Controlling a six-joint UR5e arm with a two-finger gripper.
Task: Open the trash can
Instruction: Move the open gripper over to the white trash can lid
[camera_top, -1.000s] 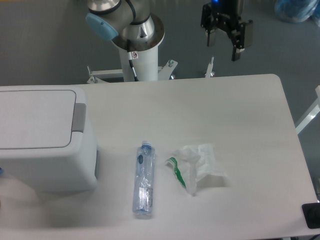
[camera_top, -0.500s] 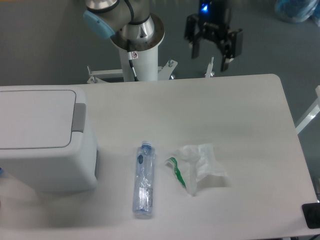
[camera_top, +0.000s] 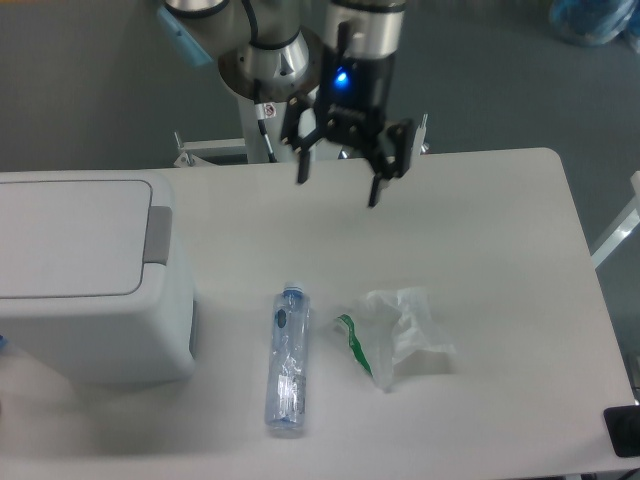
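White rigid plastic trash can (camera_top: 85, 285) at nine o'clock; press its grey bar (camera_top: 158, 235); gripper (camera_top: 338, 187) fingers spread wide, holding nothing.

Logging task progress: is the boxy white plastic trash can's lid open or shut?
Shut. The flat lid lies level on the trash can; the open gripper is well away.

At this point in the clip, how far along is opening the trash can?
Nothing is done yet: the trash can has its lid flat and shut, and the grey press bar is untouched. In hand: the tool hangs open and empty above the table, well right of the bin. Left: reach the bar, press it, raise the lid.
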